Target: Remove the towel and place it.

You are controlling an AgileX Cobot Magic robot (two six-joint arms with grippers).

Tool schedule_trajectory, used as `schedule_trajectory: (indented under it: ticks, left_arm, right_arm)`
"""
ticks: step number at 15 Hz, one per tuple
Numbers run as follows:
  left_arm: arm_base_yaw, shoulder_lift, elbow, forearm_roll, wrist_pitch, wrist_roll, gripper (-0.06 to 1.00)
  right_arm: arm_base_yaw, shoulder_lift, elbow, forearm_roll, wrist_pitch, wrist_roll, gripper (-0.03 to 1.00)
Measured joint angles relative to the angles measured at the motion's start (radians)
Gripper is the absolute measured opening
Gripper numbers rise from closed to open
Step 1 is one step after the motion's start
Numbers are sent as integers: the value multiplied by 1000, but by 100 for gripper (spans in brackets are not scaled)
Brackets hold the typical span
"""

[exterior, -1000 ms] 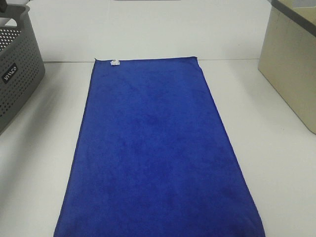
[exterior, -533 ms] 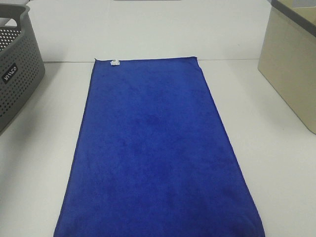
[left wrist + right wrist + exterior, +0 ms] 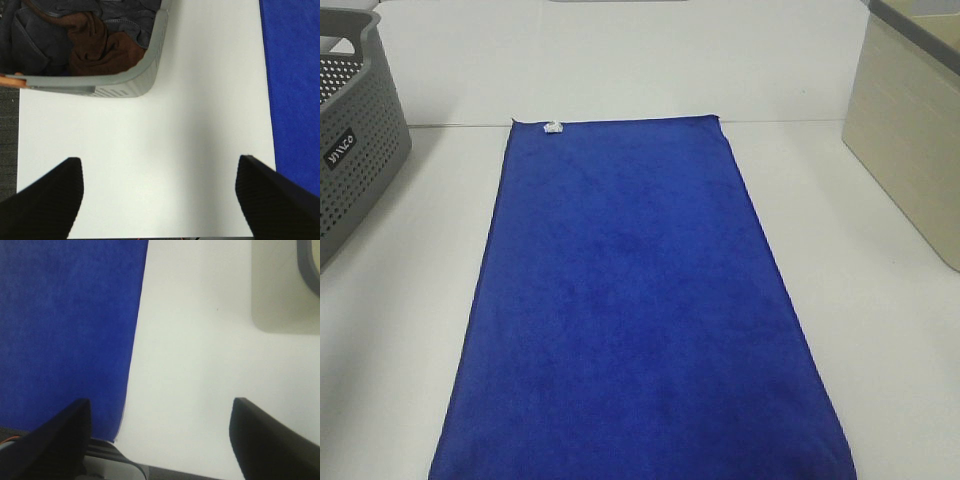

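Observation:
The royal-blue towel (image 3: 635, 310) lies flat and spread out on the white table, long side running away from me, with a small white tag (image 3: 553, 126) at its far left corner. Neither gripper shows in the high view. In the left wrist view my left gripper (image 3: 159, 192) is open and empty over bare table, with the towel's edge (image 3: 295, 90) off to one side. In the right wrist view my right gripper (image 3: 160, 432) is open and empty over bare table beside the towel's edge (image 3: 65, 330).
A grey perforated basket (image 3: 350, 140) stands at the far left; the left wrist view shows dark and brown clothes in it (image 3: 90, 35). A beige bin (image 3: 910, 130) with a grey rim stands at the far right. The white table (image 3: 880, 340) extends on both sides of the towel.

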Motion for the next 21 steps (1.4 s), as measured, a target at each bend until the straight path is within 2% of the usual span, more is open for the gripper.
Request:
schedule_trajectory:
  ticks: [1, 2, 3, 5, 7, 10, 13, 16, 17, 21]
  left_arm:
    - [0, -164, 83, 1, 1, 0, 78]
    - [0, -164, 83, 1, 1, 0, 78]
    - [0, -308, 136, 3, 1, 0, 78]
    - [0, -420, 161, 3, 1, 0, 78]
    - [0, -538, 221, 4, 0, 1, 78]
    - [0, -709, 348, 13, -27, 9, 78]
    - [0, -863, 476, 15, -29, 56, 78]
    - [0, -985, 558, 15, -30, 60, 78]
    - [0, -1060, 590, 15, -30, 60, 78]
    - [0, -1066, 590, 14, -40, 60, 78]
  right_arm:
    - [0, -132, 146, 0, 0, 0, 75]
    - [0, -132, 146, 0, 0, 0, 75]
    - [0, -260, 278, 0, 0, 0, 75]
    - [0, -349, 366, 6, -8, 0, 75]
    - [0, -452, 443, 9, -57, 0, 75]
    - [0, -564, 493, 9, -131, 0, 75]
    - [0, -662, 540, 9, -136, -20, 75]
    - [0, -762, 585, 9, -140, -51, 75]
    - [0, -855, 631, 9, -148, -58, 75]
    - [0, -1019, 667, 9, -141, -71, 75]
